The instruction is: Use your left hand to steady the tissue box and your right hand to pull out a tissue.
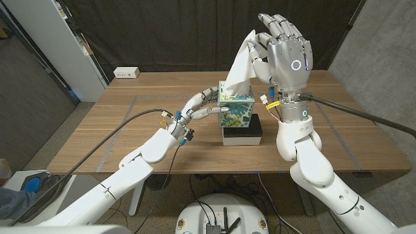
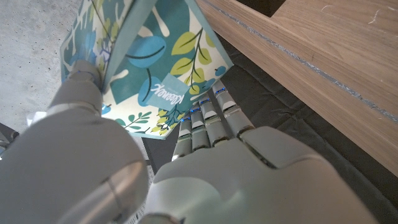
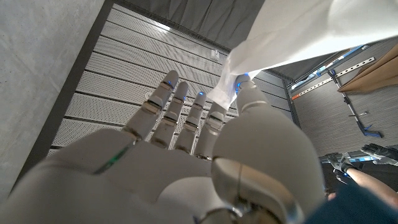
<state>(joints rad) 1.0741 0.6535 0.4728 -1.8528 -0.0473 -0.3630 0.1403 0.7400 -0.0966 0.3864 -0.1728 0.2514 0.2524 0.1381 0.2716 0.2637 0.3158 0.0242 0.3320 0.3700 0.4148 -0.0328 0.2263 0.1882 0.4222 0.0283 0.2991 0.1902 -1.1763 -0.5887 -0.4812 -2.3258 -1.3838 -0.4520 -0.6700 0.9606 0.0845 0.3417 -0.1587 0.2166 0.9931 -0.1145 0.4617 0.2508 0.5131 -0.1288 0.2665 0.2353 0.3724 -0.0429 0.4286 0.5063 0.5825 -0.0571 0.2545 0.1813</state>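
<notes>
Pulling a tissue (image 1: 242, 60) up – pinched in the right hand (image 1: 283, 49).
Left hand (image 1: 200, 107) grips the tissue box (image 1: 236, 109) – tissue stretches between box and right hand.

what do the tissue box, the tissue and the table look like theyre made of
Tissue box: likely thin printed cardboard, slightly glossy, with sharp folded edges and a leaf pattern. Tissue: soft white paper, matte, creasing where the right hand pinches it. Table: wood or wood-look laminate, with visible grain and a satin surface.
</notes>
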